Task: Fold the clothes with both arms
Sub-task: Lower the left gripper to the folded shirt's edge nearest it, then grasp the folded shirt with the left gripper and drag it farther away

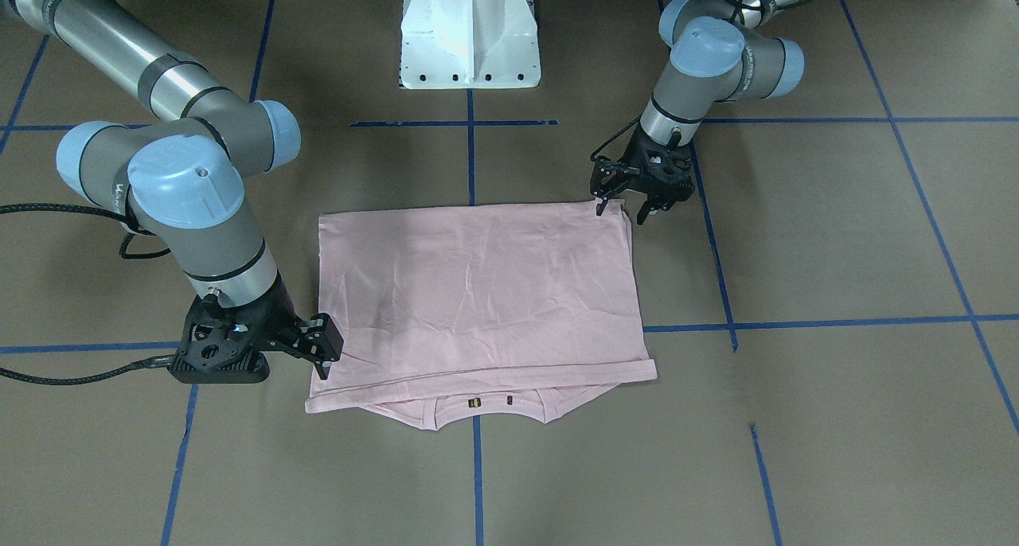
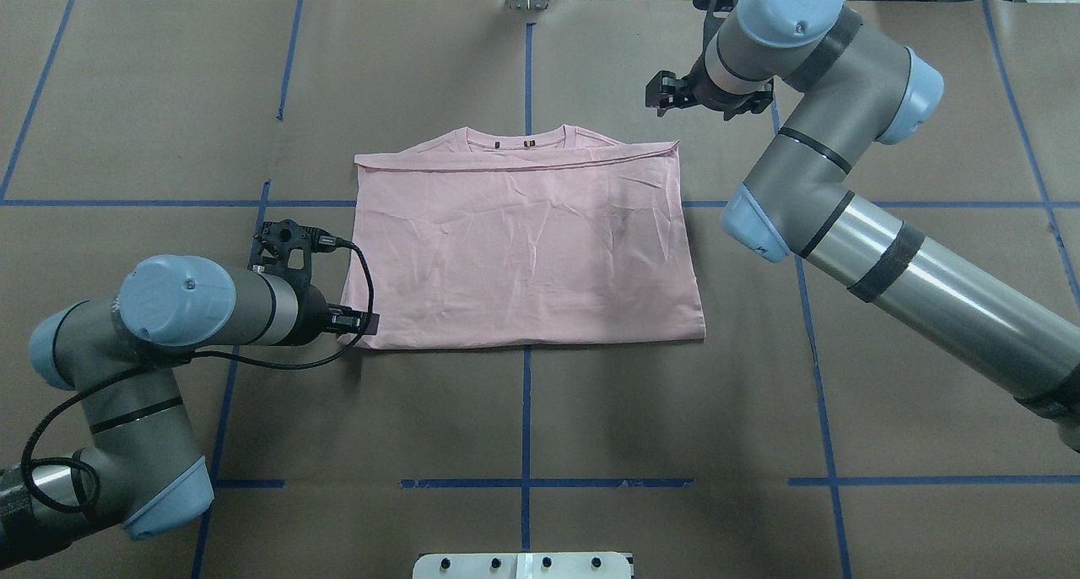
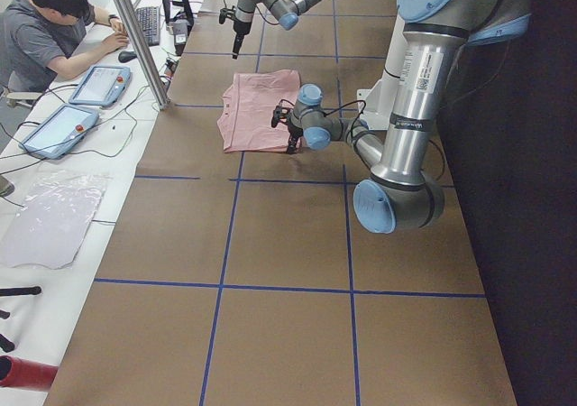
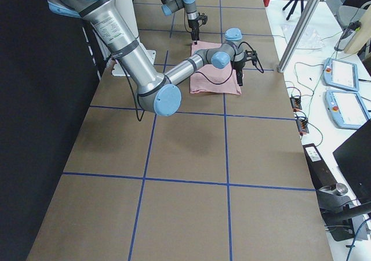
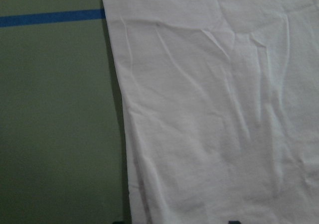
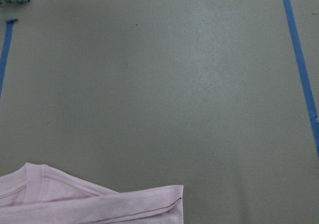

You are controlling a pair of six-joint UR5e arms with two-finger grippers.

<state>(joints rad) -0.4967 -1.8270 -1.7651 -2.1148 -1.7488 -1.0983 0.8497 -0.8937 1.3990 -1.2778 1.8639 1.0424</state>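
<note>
1. Overhead exterior view: we see the folded pink T-shirt (image 2: 523, 250) flat on the desk (image 2: 523, 410), long axis left to right, collar (image 2: 527, 140) at the far edge.
2. At its near left corner, the left pincer (image 1: 622, 213) stands open and empty.
3. Just beside the far right corner is the right pincer (image 1: 323, 361); it is wide open.
</note>
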